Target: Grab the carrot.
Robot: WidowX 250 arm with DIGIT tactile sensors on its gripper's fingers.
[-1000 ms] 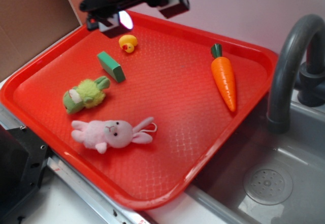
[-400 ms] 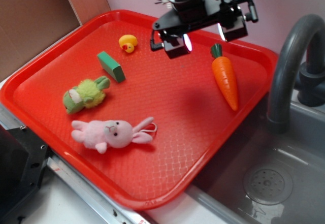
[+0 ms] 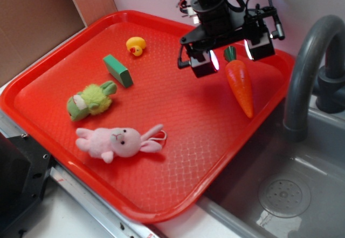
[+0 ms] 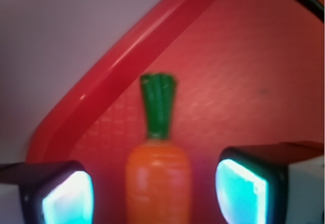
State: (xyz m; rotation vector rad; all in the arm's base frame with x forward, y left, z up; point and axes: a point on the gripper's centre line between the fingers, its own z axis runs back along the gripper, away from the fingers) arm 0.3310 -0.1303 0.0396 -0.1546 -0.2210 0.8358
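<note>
Where open hand (image 3: 230, 57) hovers: carrot (image 3: 240, 86) beneath.

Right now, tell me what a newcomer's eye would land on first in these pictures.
First, the big red tray filling the scene beside a grey sink. Next, the black gripper hanging open over the orange carrot near the tray's right rim; the wrist view shows the carrot centred between its glowing pads. Across the tray lie a pink plush bunny, a green plush and a small yellow duck.
</note>
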